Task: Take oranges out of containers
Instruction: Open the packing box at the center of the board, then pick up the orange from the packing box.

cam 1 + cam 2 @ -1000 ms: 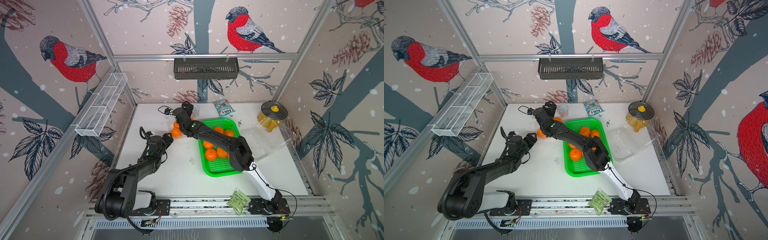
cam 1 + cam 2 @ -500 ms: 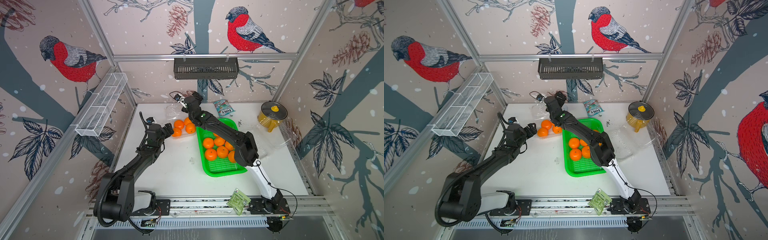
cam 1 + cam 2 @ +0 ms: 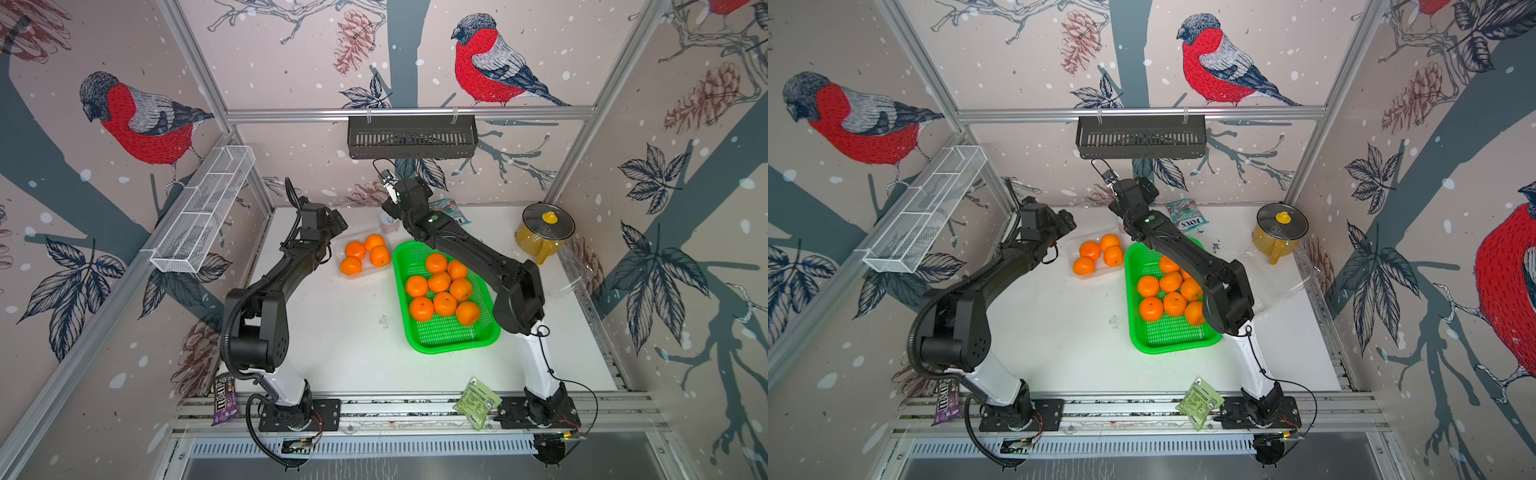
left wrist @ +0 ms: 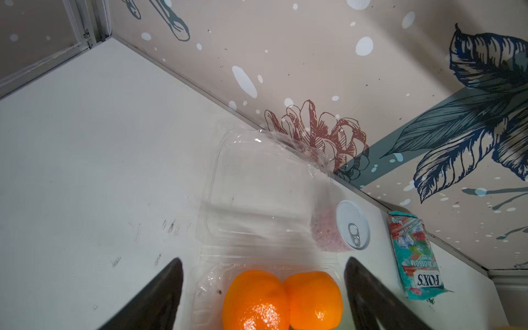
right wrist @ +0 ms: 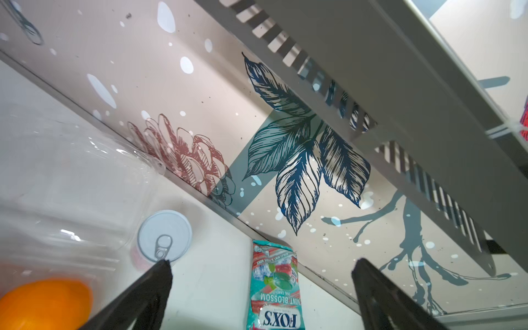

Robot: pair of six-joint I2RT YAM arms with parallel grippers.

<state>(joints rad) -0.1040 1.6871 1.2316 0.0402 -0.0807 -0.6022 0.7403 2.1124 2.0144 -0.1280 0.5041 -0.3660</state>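
Four oranges (image 3: 365, 253) sit packed together in the open box (image 3: 360, 277) just beside the tray (image 3: 446, 341), on the left arm's side. Eight more already lie in the tray. The lid (image 4: 257, 183) is hinged open behind the box, toward the back wall.

The left claw (image 4: 263, 260) is spread wide and empty above the box, with two touching oranges showing between its fingers. The right claw (image 5: 263, 262) is also spread and empty, raised over the tray's far end near a can (image 5: 164, 235).

The step in hand is probably picking one orange. The left claw would do best to centre on a single fruit, ideally one farthest from the tray. One finger should slip into the seam between neighbours and the other stay inside the thin wall. The box looks light and may lift with the fruit, so a slow, straight rise is safer.
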